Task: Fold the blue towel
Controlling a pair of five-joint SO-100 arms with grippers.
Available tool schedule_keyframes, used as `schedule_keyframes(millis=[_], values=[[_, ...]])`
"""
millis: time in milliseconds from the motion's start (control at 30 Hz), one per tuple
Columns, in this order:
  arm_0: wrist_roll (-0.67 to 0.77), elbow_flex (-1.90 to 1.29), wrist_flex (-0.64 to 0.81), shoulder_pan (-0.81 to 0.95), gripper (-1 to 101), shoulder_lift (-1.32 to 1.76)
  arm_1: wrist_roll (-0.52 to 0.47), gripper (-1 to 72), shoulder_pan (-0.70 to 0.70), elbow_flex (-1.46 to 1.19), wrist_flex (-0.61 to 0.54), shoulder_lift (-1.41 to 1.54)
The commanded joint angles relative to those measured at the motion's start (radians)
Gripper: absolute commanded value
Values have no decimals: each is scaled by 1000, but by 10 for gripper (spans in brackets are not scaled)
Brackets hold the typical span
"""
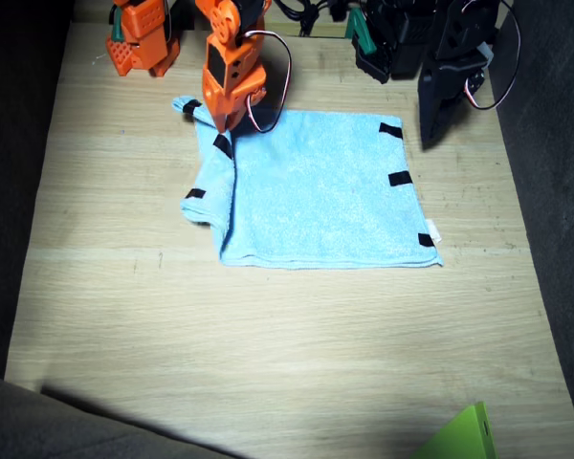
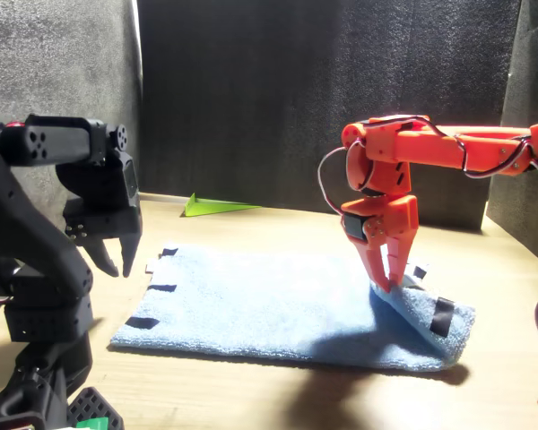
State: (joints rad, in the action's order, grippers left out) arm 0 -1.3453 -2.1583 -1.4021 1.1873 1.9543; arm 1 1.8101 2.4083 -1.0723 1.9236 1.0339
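While the blue towel (image 1: pixel 316 196) lay flat on the desk (image 1: pixel 268 344), the right gripper (image 1: pixel 226 122) was clenched on its edge, apparently to draw that side across for a fold. The left gripper (image 2: pixel 108 251) hung released just off the opposite edge, touching nothing.

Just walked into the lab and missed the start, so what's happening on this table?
The orange right arm's gripper is down on the blue towel, its fingertips pressed into the cloth at one edge, where a strip is already turned over onto the rest. Whether it actually pinches the fabric is hard to tell. The black left arm's gripper hangs open above the opposite edge, touching nothing. The towel lies mostly flat on the wooden table, so the fold has barely begun.
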Motion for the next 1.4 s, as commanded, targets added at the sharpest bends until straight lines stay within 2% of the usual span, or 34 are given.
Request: schedule_keyframes(millis=[0, 300, 800, 1367], values=[[-21, -21, 20, 31, 80, 40, -15, 0, 46, 51, 20, 12], [-2, -97, 129, 6, 97, 18, -129, -1, 32, 267, 23, -3], [-12, -161, 170, -14, 109, 89, -276, -3, 38, 531, 25, -236], [-26, -166, 189, -32, 112, 67, -387, 0, 216, 594, 25, -391]])
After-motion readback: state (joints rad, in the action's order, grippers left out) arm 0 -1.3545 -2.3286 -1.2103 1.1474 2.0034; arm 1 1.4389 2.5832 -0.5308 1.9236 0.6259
